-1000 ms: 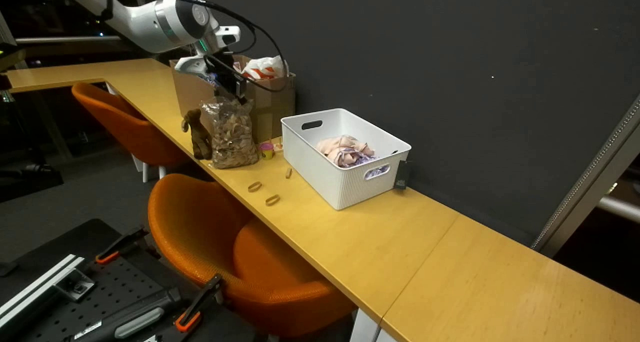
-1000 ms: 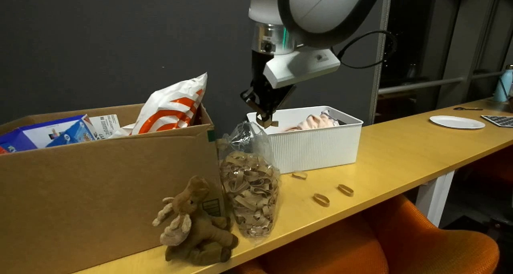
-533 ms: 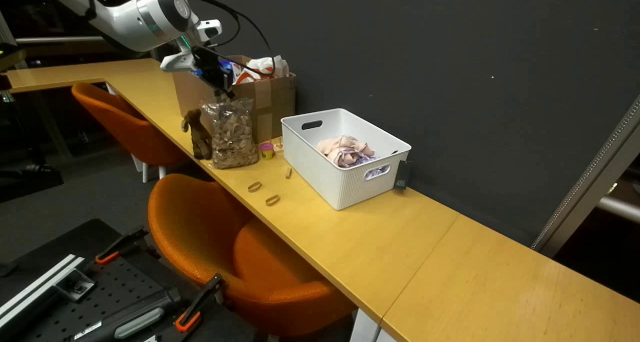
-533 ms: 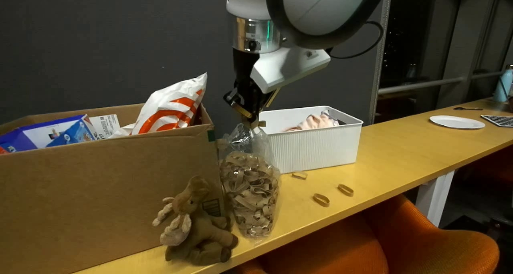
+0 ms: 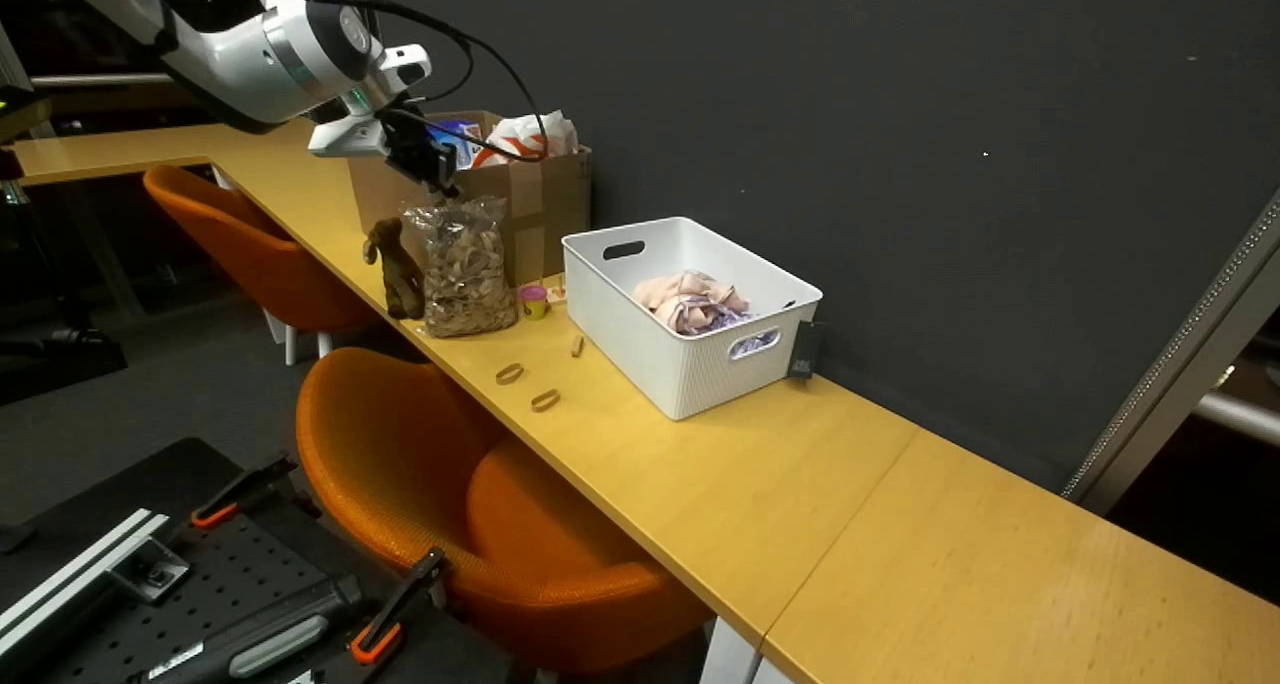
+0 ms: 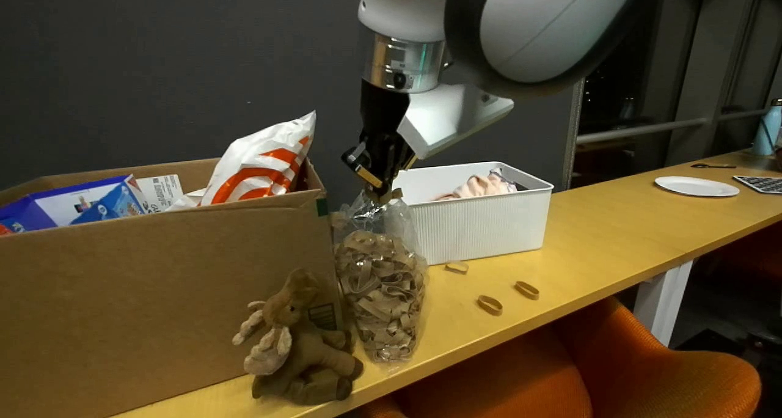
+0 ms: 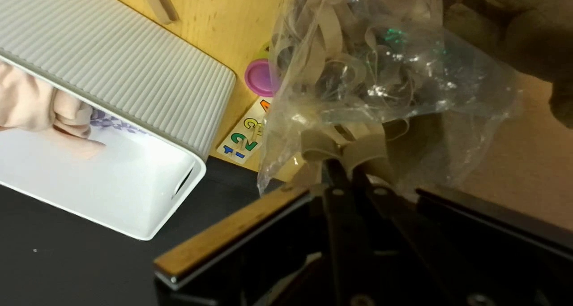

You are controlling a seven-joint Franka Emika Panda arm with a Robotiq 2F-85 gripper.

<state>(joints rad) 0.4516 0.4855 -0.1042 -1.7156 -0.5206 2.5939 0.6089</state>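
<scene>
Gripper [image 7: 347, 168] looks closed w/ a tan band [image 7: 366, 150] pinched in it — clear bag [image 6: 382, 283] lies straight below, long axis vert., can't tell from here if they touch — nr the table's [image 6: 611, 234] front edge, btwn moose toy [image 6: 302, 360] & white bin [image 6: 482, 228].

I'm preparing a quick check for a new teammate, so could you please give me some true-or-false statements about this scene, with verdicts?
1. The gripper is shut on a tan band. True.
2. The stuffed animal sits in the white bin. False: the stuffed animal sits on the table beside the clear bag.
3. Pale pink cloth lies inside the white bin. True.
4. The cardboard box is closed. False: the cardboard box is open, with a white-and-orange package sticking up from it.
5. The white plate lies on the table. True.
</scene>
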